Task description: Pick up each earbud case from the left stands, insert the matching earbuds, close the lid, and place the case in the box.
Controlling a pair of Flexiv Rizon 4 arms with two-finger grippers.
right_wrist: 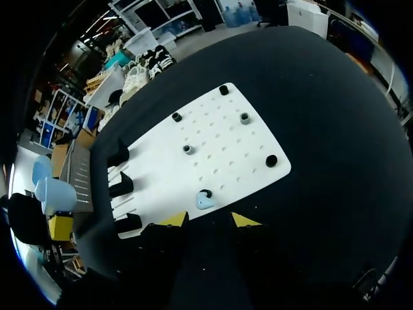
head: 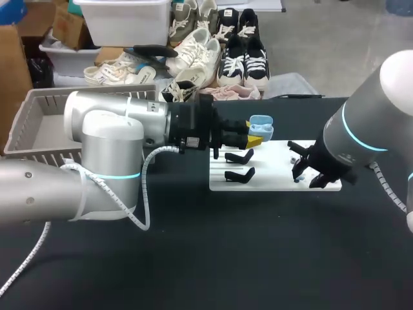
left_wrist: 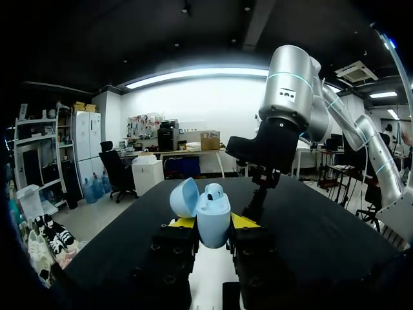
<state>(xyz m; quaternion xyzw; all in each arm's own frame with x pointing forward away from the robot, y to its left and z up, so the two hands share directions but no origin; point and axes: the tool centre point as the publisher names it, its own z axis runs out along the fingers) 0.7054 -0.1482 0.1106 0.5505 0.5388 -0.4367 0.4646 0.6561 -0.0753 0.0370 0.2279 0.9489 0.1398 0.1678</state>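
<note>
A light-blue earbud case (left_wrist: 213, 223) stands upright between the yellow tips of my left gripper (left_wrist: 213, 221), which is shut on it. Its lid (left_wrist: 184, 197) is swung open and one earbud (left_wrist: 214, 192) sits inside. In the head view the left gripper (head: 253, 134) holds the case (head: 261, 126) above the left end of the white board (head: 277, 184). My right gripper (right_wrist: 208, 220) is open and low over the board (right_wrist: 226, 148), with a light-blue earbud (right_wrist: 205, 201) in a black holder just ahead of its fingertips. In the head view the right gripper (head: 308, 173) is over the board's right part.
Black stands (head: 239, 157) with nothing on them sit on the board's left end, under the held case. Small black pegs (right_wrist: 271, 161) dot the board's right part. A grey slatted box (head: 39, 126) stands at the table's back left. Dark table surface lies in front.
</note>
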